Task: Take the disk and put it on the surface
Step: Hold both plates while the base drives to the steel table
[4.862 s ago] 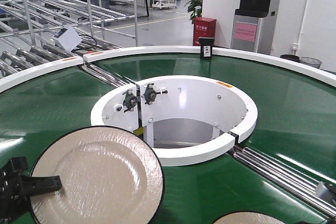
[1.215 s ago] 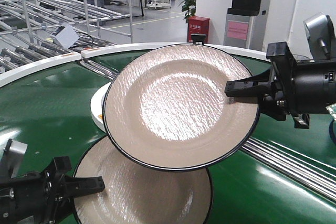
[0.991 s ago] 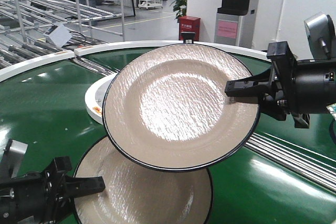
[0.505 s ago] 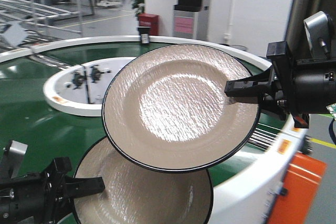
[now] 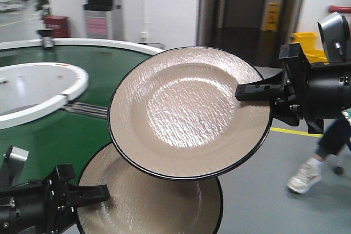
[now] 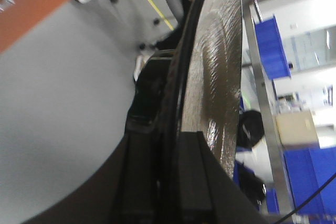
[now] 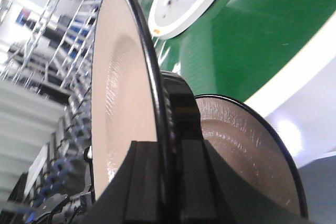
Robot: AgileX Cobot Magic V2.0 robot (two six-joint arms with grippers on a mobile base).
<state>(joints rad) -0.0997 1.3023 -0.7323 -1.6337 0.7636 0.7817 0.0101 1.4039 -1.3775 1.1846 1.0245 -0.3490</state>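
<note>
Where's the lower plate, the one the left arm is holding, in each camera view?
Front: lower plate at bottom centre, under the upper plate, left fingers on its left rim.
Left wrist: edge-on up the middle, clamped between the fingers.
Right wrist: lower right, right of the edge-on upper plate.
Shared landmark: green belt, front and right wrist only.

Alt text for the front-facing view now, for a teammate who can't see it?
Each gripper holds a beige, black-rimmed plate by its rim: right gripper the upper plate, left gripper the lower plate. Green conveyor at left; a person's leg at right.
</note>
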